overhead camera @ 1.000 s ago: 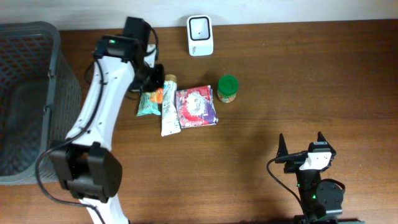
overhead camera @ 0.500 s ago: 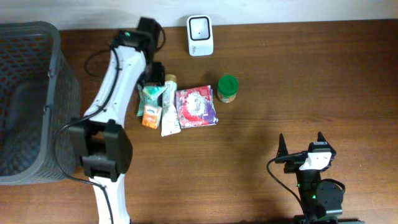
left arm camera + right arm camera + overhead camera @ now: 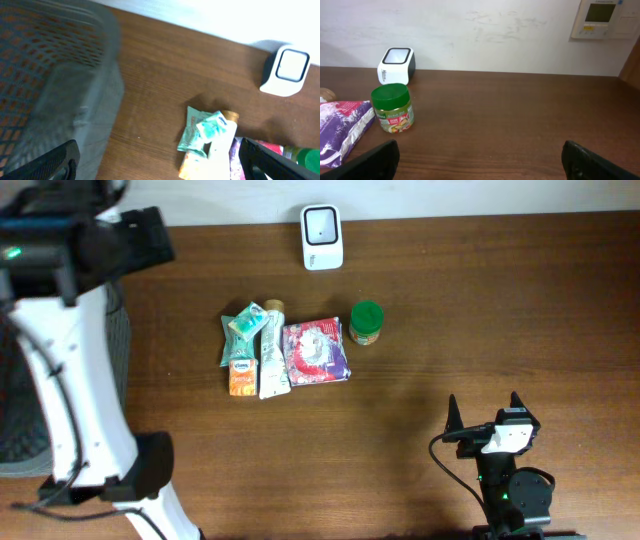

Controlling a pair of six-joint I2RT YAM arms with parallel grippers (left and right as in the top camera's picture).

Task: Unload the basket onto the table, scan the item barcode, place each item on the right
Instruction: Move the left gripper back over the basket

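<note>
Brown wooden bench (image 3: 500,310) against a white wall (image 3: 485,35); a beige wall panel (image 3: 602,18) sits high, ahead and right of my right tool.

Left tool (image 3: 159,150): fingers wide apart, nothing between them, raised clear of the bench. A dark grey mesh basket (image 3: 45,65) fills the side left of it. Ahead and slightly right of it lies a teal-green crinkled packet (image 3: 202,131), with a small orange carton (image 3: 240,373) touching the packet's near end. A white squeeze tube (image 3: 272,352) lies just beside both. The white box-shaped barcode scanner (image 3: 287,70) stands further ahead and right, apart from the packet.

Right tool (image 3: 480,147): fingers also spread wide, empty, low over the bench. Ahead and left of it stands a green-lidded glass jar (image 3: 393,107), upright. The scanner is beyond the jar, by the wall. A purple-and-red foil pouch (image 3: 342,127) lies flat, further left, just beside the jar.

No item is at the scanner.
</note>
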